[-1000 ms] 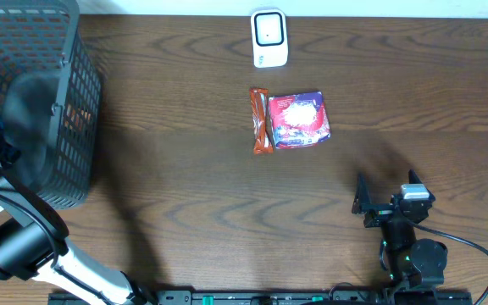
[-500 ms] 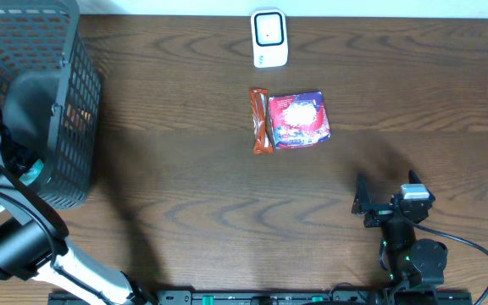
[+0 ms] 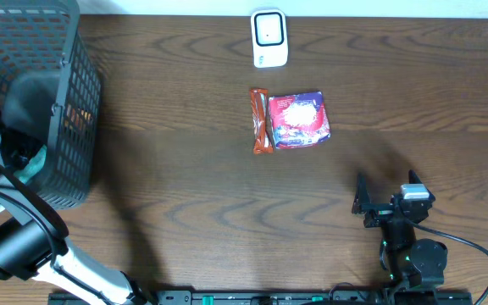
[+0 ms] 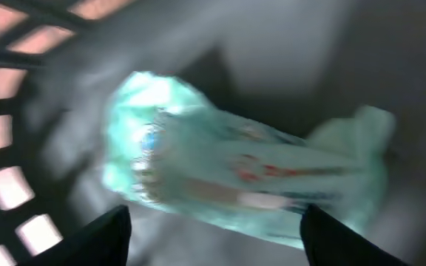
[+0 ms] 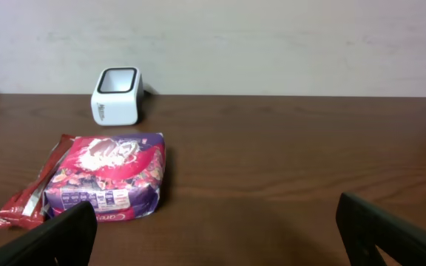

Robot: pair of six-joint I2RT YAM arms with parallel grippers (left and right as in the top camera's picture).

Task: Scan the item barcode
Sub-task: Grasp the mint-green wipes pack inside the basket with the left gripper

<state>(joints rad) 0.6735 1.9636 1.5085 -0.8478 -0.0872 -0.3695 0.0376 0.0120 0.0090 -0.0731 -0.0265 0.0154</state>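
In the left wrist view a mint-green packet (image 4: 242,177) lies blurred inside the basket, just beyond my left gripper (image 4: 213,240). That gripper is open, and its dark fingertips (image 4: 102,240) straddle the packet's near edge. From overhead the packet (image 3: 30,165) shows through the basket's open top, with the left arm reaching into the basket. My right gripper (image 5: 217,229) stands open over bare table at the front right (image 3: 378,203). The white scanner (image 3: 269,38) (image 5: 115,96) stands at the table's far edge.
The black mesh basket (image 3: 70,102) fills the left side. A purple-pink snack bag (image 3: 299,119) (image 5: 109,177) and a red bar (image 3: 260,120) (image 5: 28,193) lie side by side in front of the scanner.
The mint-green packet has come into sight through the basket's open top as the left arm shifted inside. The left jaws have narrowed a little. The right arm has not moved.
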